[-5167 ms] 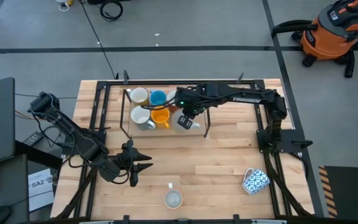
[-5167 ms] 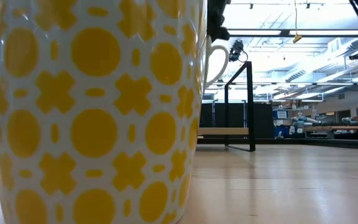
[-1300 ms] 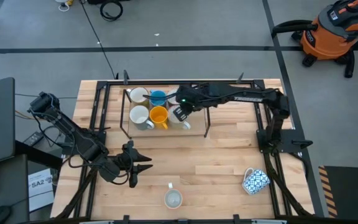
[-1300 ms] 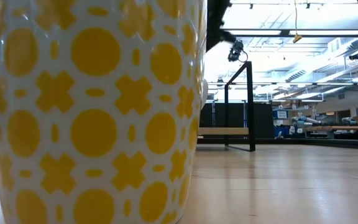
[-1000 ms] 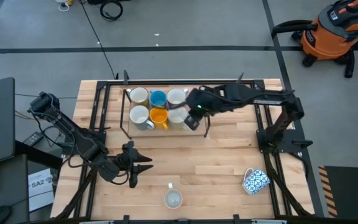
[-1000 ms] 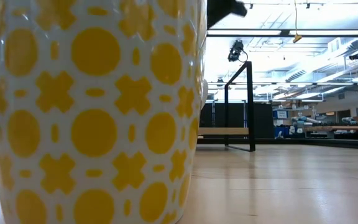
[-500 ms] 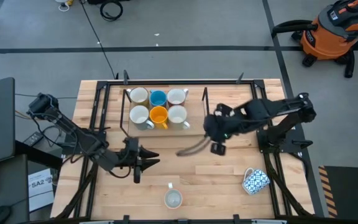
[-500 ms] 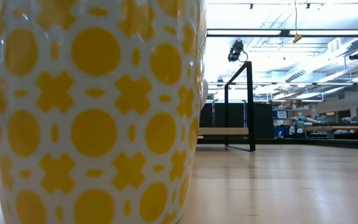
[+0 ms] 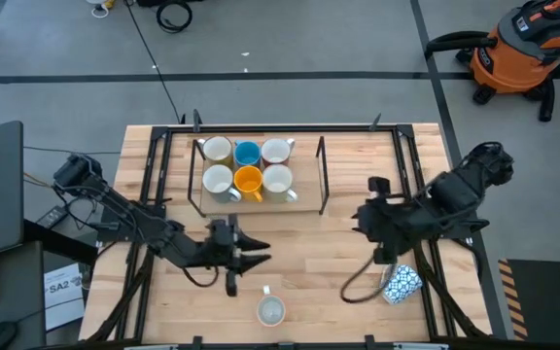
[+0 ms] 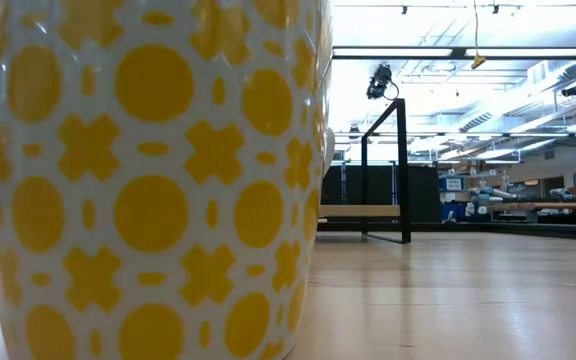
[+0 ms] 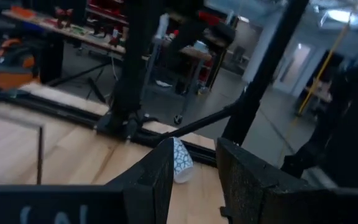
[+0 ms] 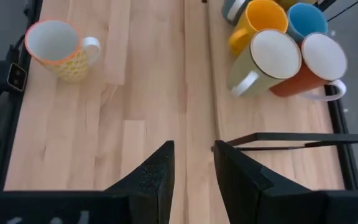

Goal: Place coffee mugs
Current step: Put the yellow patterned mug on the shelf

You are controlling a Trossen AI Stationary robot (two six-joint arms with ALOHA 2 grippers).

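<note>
1. Surface: light wood table [image 9: 299, 243] on a grey floor; orange shop vacuum [image 9: 523, 44] beyond.
2. Writing: a side label [image 9: 59, 288] reads "SA2".
3. Left gripper [image 9: 251, 258]: fingers parted, empty; yellow-patterned mug [image 9: 271, 311] on the table well below it.
4. Right gripper [image 9: 366, 222]: fingers parted, empty; blue-patterned mug [image 9: 400, 283] nearby, six racked mugs [image 9: 248, 167] farther off.

Yellow-and-white patterned mug [image 10: 153, 180]: circles, crosses. Blue-and-white patterned mug [image 9: 401, 283], lower right. In rack: blue mug [image 9: 247, 154], orange-yellow mug [image 9: 248, 181], cream mugs [image 9: 277, 151]. Light wood table [image 9: 309, 253]. Dark arms.
</note>
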